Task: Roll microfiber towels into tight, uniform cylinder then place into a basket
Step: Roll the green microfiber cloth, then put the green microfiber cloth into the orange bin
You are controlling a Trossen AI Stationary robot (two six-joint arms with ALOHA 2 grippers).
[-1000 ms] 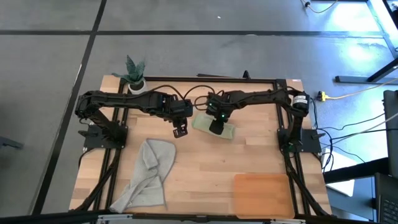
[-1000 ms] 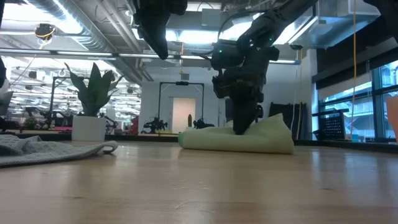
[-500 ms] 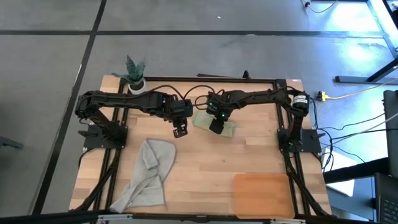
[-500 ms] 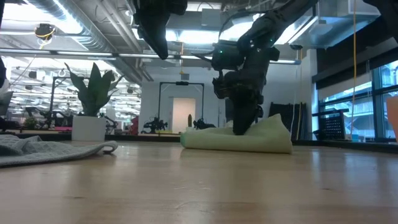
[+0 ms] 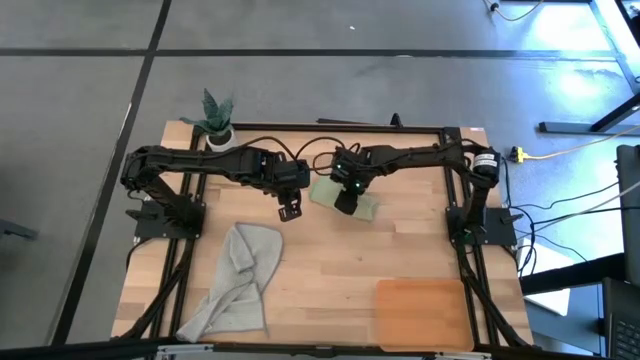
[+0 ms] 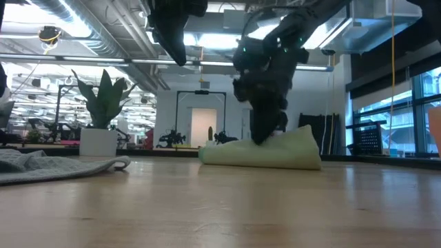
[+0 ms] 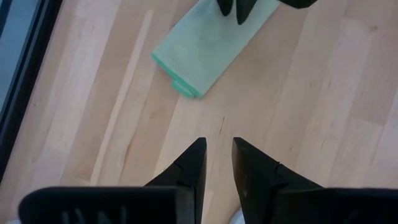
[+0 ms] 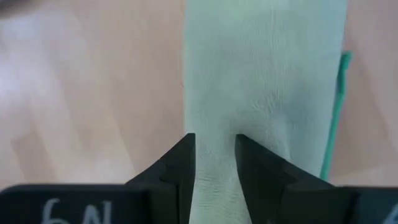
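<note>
Pale wood surface fills the lower middle of the high view. Orange-brown basket sits at 5 o'clock. Grey towel lies crumpled at 7 o'clock, well apart from the basket. Green towel, folded flat, lies just above center, toward 12 o'clock. Right claw is just above the green towel, fingers narrow, holding nothing. Left claw hangs above bare wood just beside the green towel at its 9 o'clock, narrow gap, holding nothing. Small plant pot at 11 o'clock.

A small plant in a white pot is sitting at my table's far left corner. The pale wood tabletop is lying under everything, and a yellow cable is trailing across the floor.
</note>
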